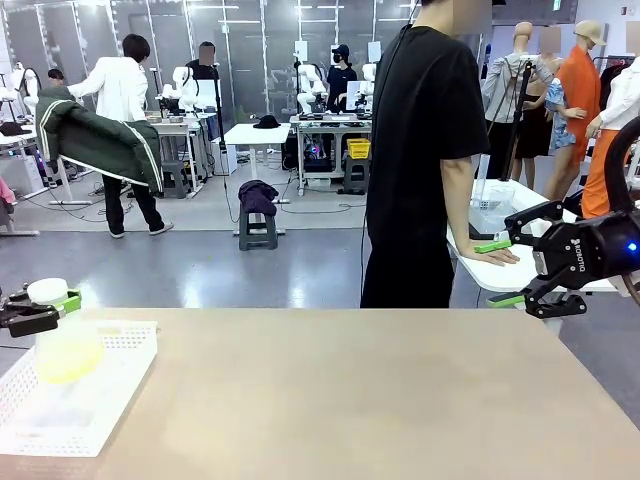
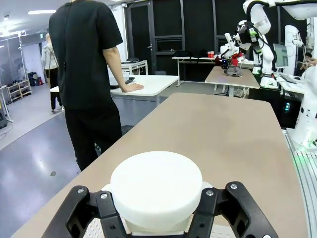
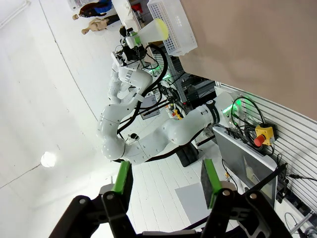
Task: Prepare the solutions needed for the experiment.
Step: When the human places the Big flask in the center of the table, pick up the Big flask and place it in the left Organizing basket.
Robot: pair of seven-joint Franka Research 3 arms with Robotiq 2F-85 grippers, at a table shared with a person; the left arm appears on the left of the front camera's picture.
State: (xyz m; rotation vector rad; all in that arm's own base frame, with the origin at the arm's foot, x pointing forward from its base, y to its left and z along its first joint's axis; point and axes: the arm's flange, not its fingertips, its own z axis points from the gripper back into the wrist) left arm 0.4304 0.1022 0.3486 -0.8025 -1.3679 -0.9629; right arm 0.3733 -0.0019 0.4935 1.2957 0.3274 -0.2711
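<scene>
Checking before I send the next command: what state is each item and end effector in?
Left end effector: shut on the flask neck.
Right end effector: open, empty, in the air.
Flask: capped, upright, over the white basket.
Solution: shallow yellow-green layer at the flask bottom.

pale yellow-green solutions (image 1: 66, 362) in a frosted flask (image 1: 62, 340) with a white cap (image 2: 156, 183), white perforated tray (image 1: 110, 390), tan surface (image 1: 380, 400)
</scene>
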